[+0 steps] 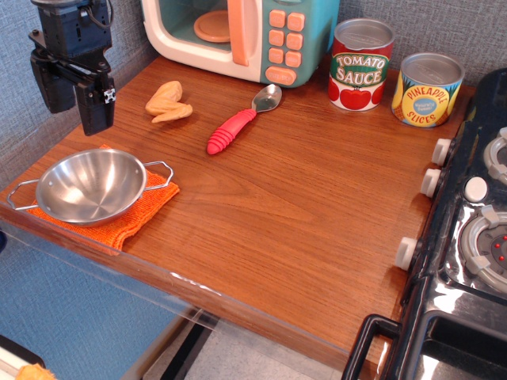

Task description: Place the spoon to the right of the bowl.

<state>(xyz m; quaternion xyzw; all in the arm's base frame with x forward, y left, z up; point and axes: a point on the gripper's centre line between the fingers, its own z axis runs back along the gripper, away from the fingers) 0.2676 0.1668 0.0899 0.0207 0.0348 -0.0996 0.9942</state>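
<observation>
The spoon (240, 122) lies flat on the wooden bench (301, 206), in front of the toy microwave (242, 36), with its silver head pointing up and to the right and its ribbed red handle pointing down and to the left. It is well apart from the steel bowl (89, 185), which sits on an orange cloth (135, 214) near the left front edge of the bench. So the spoon is not yet at its place; I judge the task as not begun.

The pincer (93, 107) hangs above the bench at the left, over the far rim of the bowl, and it holds nothing. From this side view I cannot tell if its fingers are apart or together.

Between the pincer and the spoon lies a small toy chicken wing, just beside the handle end; it could be pushed if the arm goes low on its way. The free wood to the right of the bowl is bare, so nothing blocks the goal place, only the corner of the cloth reaches there. The tomato sauce can (360, 63) and the pineapple slices can (428, 89) stand at the back right, and the toy stove (467, 237) is at the right edge; all are well away.
</observation>
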